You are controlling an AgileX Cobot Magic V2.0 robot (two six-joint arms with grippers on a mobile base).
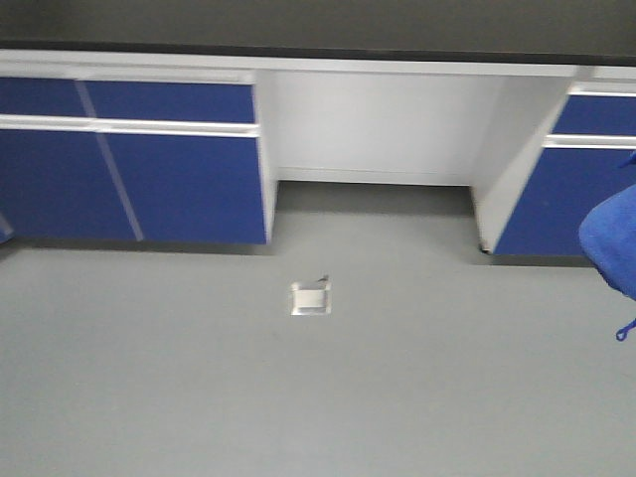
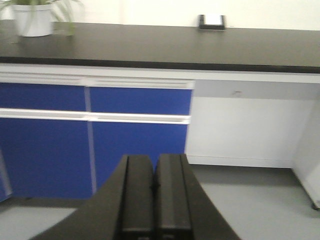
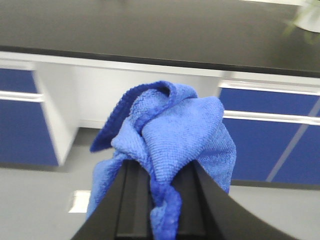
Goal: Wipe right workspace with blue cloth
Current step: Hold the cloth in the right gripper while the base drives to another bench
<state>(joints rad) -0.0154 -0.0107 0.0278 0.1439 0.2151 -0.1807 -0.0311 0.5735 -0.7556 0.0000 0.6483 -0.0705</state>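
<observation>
Right gripper [image 3: 160, 175], black and two-fingered, is clamping the soft bright-blue microfibre cloth [image 3: 170, 132] between its fingers [image 3: 131, 200]. The cloth is bunching up over the fingertips and draping down both sides. In the front-facing view the same cloth [image 1: 611, 243] is hanging at the right border of the view, above the grey floor [image 1: 298, 397], with its small corner loop [image 1: 624, 331] dangling below it. The cloth is touching no part of the wide matte-black benchtop [image 3: 150, 30]; it is hanging out in front of the bench's front edge, before the white knee recess [image 3: 100, 95].

Left gripper [image 2: 155, 160] is carrying nothing, its jaws pressing together with no gap between them. It is facing the front edge of the bench, before the blue cabinet doors [image 2: 135, 150].

A small black box with a white face [image 2: 212, 21] is standing at the far edge of the benchtop [image 2: 150, 45]. A white plant pot [image 2: 32, 20] is standing towards the far left of it. A square metal floor plate [image 1: 311, 297] is lying in the floor in front of the recess.
</observation>
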